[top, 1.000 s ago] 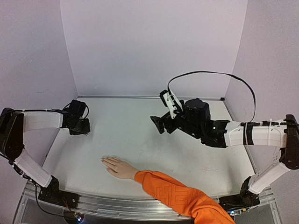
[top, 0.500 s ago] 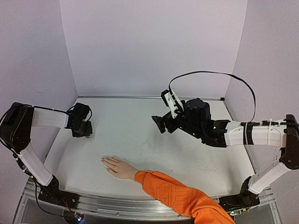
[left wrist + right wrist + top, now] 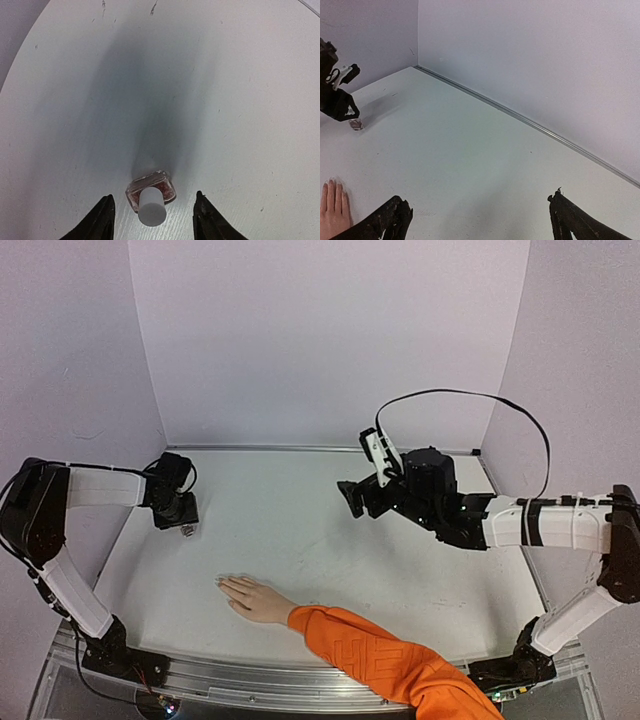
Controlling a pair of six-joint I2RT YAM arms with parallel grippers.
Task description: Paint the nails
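Note:
A pale hand [image 3: 255,598] in an orange sleeve [image 3: 385,662] lies flat near the table's front edge. Its nails [image 3: 222,583] point left and are barely distinguishable from the skin. The fingers also show at the lower left of the right wrist view, hand [image 3: 332,210]. A small glass polish bottle [image 3: 150,192] with a white cap [image 3: 151,212] stands on the table at the far left, bottle [image 3: 187,531]. My left gripper [image 3: 154,196] straddles it, open, with a gap on each side. My right gripper [image 3: 352,498] hovers open and empty over mid-table, right gripper [image 3: 479,201].
Lilac walls [image 3: 320,340] close the table at the back and both sides, with a metal strip [image 3: 530,122] along the back edge. A black cable [image 3: 460,398] loops above the right arm. The left arm [image 3: 100,488] runs close along the left wall.
My left gripper has opened and let go of the bottle, which now stands on the table. My right gripper has drawn slightly to the right and back.

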